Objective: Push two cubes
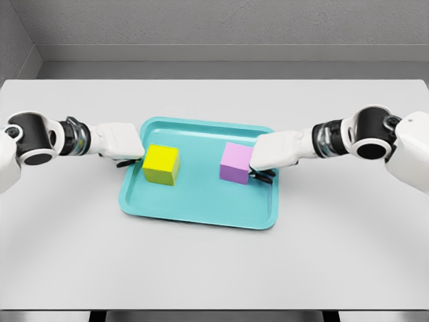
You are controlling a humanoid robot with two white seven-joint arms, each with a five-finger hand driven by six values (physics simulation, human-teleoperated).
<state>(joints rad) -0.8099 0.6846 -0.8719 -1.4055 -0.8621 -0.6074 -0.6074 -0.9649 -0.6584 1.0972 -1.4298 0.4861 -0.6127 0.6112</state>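
A grey table (214,268) is seen from above, with a teal tray (201,211) lying near its middle. Two cubes are held in the tray: a yellow cube (161,164) on the left side and a pink cube (236,162) on the right, well apart, with bare tray floor between them and nothing else inside.

The left hand (123,142) is placed at the yellow cube's outer left face, over the tray's left rim. The right hand (276,151) is set against the pink cube's outer right face. Dark fingers (263,176) are glimpsed under each palm, but whether they are spread or curled cannot be told; nothing is seen to be grasped.

The step in hand is judged to be a push of each cube inward. It would best be done with each palm kept flat and low against its cube's face, pressed through the middle so the cubes slide straight, without twisting or tipping, and stay inside the rim.
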